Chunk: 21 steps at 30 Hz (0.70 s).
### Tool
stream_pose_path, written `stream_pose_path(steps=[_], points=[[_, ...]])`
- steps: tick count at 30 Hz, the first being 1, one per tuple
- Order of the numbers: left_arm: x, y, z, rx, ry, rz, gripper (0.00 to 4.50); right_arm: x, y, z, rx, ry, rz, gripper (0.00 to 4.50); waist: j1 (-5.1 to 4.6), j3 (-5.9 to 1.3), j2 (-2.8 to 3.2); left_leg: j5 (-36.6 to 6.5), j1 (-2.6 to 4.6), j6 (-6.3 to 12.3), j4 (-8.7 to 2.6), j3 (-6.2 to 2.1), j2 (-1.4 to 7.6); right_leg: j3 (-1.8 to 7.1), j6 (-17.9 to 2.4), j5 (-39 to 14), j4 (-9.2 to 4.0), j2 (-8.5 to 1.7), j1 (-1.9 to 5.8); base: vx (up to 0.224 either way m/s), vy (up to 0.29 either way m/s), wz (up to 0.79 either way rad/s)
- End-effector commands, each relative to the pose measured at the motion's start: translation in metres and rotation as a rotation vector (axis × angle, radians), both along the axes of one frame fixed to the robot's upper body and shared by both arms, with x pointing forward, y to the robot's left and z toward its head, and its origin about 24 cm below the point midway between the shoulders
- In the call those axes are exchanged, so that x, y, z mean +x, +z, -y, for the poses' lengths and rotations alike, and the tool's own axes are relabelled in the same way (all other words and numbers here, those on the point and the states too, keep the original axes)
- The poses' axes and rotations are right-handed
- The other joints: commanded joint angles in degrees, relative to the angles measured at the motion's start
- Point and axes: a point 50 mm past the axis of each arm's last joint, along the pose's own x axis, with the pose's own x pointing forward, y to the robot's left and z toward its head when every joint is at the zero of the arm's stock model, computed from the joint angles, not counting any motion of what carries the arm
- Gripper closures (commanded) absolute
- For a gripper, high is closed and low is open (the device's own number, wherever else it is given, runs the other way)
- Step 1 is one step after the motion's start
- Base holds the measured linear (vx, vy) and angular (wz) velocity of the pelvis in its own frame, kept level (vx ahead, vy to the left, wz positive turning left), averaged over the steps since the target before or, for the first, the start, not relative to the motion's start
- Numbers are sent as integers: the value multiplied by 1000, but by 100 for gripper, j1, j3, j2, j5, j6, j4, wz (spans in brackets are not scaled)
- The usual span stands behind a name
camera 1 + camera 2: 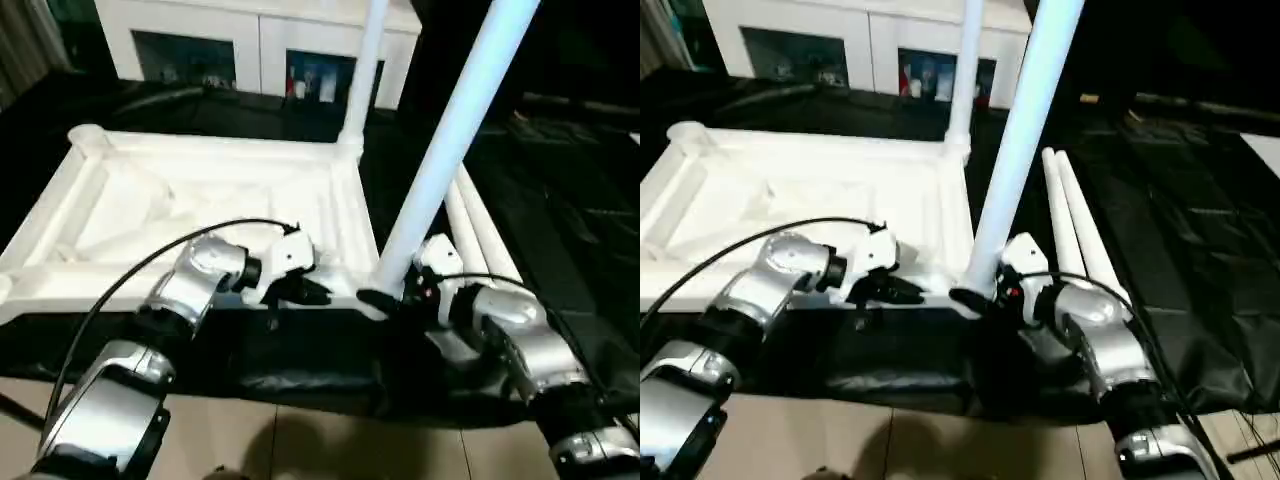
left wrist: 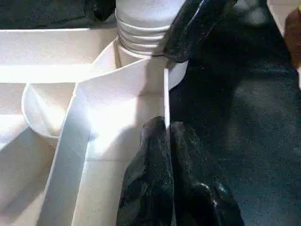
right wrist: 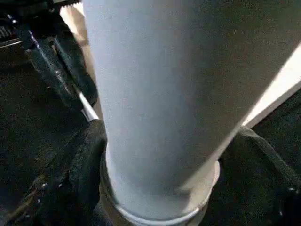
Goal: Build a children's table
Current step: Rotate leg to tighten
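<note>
Left eye view is showing the leg [image 1: 450, 140] rising tilted from the tabletop [image 1: 200, 210]'s near right corner socket at the bench's near edge, right gripper [image 1: 400, 290] standing spread around its base, left gripper [image 2: 164, 141] pinching the tabletop's rim alongside

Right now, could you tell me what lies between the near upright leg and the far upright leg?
In the left eye view, the tabletop's right side rail joins the near leg and far leg.

Left gripper [image 1: 305, 290] jaws closed; right gripper [image 3: 155, 188] jaws spread.
</note>
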Motion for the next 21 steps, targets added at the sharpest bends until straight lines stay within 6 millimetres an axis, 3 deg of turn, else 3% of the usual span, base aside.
stream_pose_path(steps=[1,9,15,21], points=[[-10,-9,7,-7,-81,-56,450,-1,1,4,-10,1,-5,93,1,-344,-15,-1251,67,338,-398,-55,177,258,-1362,-1036,-396,-312,260,0,0,0],[-12,-10,4,-6,-82,-61,450,-3,-2,2,11,15,-37,163,7,-350,-30,-1112,61,344,-393,-56,175,254,-1330,-940,-376,-305,264,0,0,0],[-12,-11,4,-14,-68,-67,450,-2,-5,1,39,-36,-54,176,5,-341,-25,-1153,65,323,-396,-54,171,256,-1309,-1047,-390,-311,255,0,0,0],[5,-17,21,-47,177,-2,450,15,-21,2,78,-434,-64,178,-75,-322,-17,-1522,93,36,-433,-77,158,251,-1147,-1716,-460,-305,194,0,0,0]])
